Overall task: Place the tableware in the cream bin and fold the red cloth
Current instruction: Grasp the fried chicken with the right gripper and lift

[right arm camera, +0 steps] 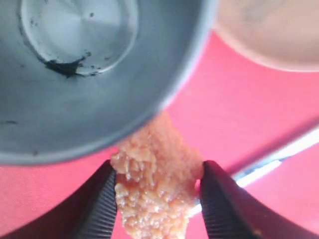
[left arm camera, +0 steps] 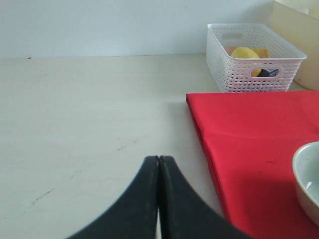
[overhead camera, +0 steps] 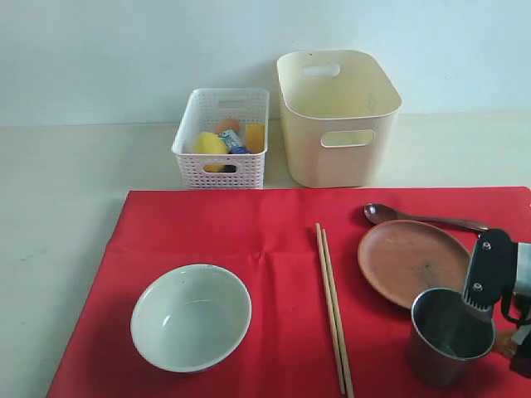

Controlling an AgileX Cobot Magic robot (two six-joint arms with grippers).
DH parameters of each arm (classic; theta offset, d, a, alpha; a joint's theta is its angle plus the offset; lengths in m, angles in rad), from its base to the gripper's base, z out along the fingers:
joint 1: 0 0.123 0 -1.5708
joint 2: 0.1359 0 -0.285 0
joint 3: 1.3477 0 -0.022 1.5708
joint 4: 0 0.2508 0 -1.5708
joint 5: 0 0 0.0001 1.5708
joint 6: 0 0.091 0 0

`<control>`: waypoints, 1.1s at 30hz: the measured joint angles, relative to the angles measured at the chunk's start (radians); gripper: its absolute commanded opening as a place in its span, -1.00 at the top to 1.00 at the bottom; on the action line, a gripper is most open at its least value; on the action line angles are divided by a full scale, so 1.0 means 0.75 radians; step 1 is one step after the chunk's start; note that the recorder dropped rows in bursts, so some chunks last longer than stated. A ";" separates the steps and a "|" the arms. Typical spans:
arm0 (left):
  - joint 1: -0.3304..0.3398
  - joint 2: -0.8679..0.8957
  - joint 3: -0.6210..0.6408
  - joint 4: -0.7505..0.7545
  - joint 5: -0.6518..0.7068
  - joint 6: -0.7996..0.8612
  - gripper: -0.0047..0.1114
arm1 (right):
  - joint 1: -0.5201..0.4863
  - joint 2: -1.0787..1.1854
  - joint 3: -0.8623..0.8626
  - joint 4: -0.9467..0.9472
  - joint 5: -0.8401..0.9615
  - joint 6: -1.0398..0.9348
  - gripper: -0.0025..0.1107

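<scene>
The red cloth [overhead camera: 207,224] lies spread flat on the pale bench [overhead camera: 66,182], and most of the tableware sits on it. The pale green bowl [overhead camera: 191,317] stands upright on the cloth's near left part. The pair of wooden chopsticks [overhead camera: 332,307] lies side by side near the cloth's middle. On the cloth's right part are the round brown plate [overhead camera: 411,261], with the dark wooden spoon [overhead camera: 382,214] just behind it, and the steel cup [overhead camera: 444,340] just in front of it.

The right pincer [right arm camera: 157,174] is over the cloth's near right corner. Its two fingers press on either side of a rough orange piece beside the steel cup, so it grips that piece. A blurred length of the silver knife [right arm camera: 271,164] shows on the cloth beyond it.

The left pincer [left arm camera: 159,162] is closed, its tips pressed together, over bare bench off the cloth's left edge.

Behind the cloth's far edge stand the cream bin [overhead camera: 307,157] and, just beside it, the white perforated basket [overhead camera: 191,166] holding a lemon [overhead camera: 209,145] and other food.
</scene>
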 measured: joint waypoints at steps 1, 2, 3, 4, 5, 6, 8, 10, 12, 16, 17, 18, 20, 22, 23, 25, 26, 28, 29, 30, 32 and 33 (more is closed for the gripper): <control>0.000 0.000 0.000 0.000 0.000 0.000 0.92 | 0.000 -0.023 0.000 -0.024 -0.003 0.041 0.85; 0.000 0.000 0.000 0.000 0.000 0.000 0.92 | 0.000 -0.041 0.000 -0.043 -0.009 0.083 0.86; 0.000 0.000 0.000 0.000 0.000 0.000 0.92 | 0.000 -0.065 0.000 -0.073 -0.017 0.139 0.86; 0.000 0.000 0.000 0.000 0.000 0.000 0.92 | 0.000 -0.089 0.000 -0.107 -0.021 0.200 0.86; 0.000 0.000 0.000 0.000 0.000 0.000 0.92 | 0.000 -0.108 0.000 -0.150 -0.023 0.275 0.86; 0.000 0.000 0.000 0.000 0.000 0.000 0.92 | 0.000 -0.133 0.000 -0.208 -0.026 0.374 0.86; 0.000 0.000 0.000 0.000 0.000 0.000 0.92 | 0.000 -0.185 0.000 -0.387 -0.029 0.669 0.86; 0.000 0.000 0.000 0.000 0.000 0.000 0.92 | 0.000 -0.245 0.001 -0.615 -0.017 1.028 0.86; 0.000 0.000 0.000 0.000 0.000 0.000 0.92 | 0.000 -0.310 0.001 -0.853 0.022 1.410 0.86; 0.000 0.000 0.000 0.000 0.000 0.000 0.92 | 0.000 -0.494 0.001 -1.212 0.121 2.000 0.86; 0.000 0.000 0.000 0.000 0.000 0.000 0.92 | 0.000 -0.551 0.001 -1.249 0.121 2.074 0.86; 0.000 0.000 0.000 0.000 0.000 0.000 0.92 | 0.000 -0.598 0.001 -1.263 0.113 2.116 0.86; 0.000 0.000 0.000 0.000 0.000 0.000 0.92 | 0.000 -0.716 0.003 -1.261 0.061 2.181 0.86; 0.000 0.000 0.000 0.000 0.000 0.000 0.92 | 0.000 -0.824 0.003 -1.191 -0.012 2.208 0.86; 0.000 0.000 0.000 0.000 0.000 0.000 0.92 | 0.000 -0.870 0.003 -1.127 -0.053 2.214 0.86; 0.000 0.000 0.000 0.000 0.000 0.000 0.92 | 0.000 -0.937 0.003 -0.952 -0.141 2.179 0.86; 0.000 0.000 0.000 0.000 0.000 0.000 0.92 | 0.000 -0.963 0.006 -0.837 -0.189 2.116 0.86; 0.000 0.000 0.000 0.000 0.000 0.000 0.92 | 0.000 -0.993 0.026 -0.595 -0.293 1.934 0.86; 0.000 0.000 0.000 0.000 0.000 0.000 0.92 | 0.000 -1.000 0.043 -0.444 -0.347 1.807 0.86; 0.000 0.000 0.000 0.000 0.000 0.000 0.92 | 0.000 -1.002 0.058 -0.319 -0.384 1.699 0.86; 0.000 0.000 0.000 0.000 0.000 0.000 0.92 | 0.000 -1.002 0.075 -0.008 -0.432 1.405 0.86; 0.000 0.000 0.000 0.000 0.000 0.000 0.92 | 0.000 -0.999 0.075 0.113 -0.441 1.281 0.86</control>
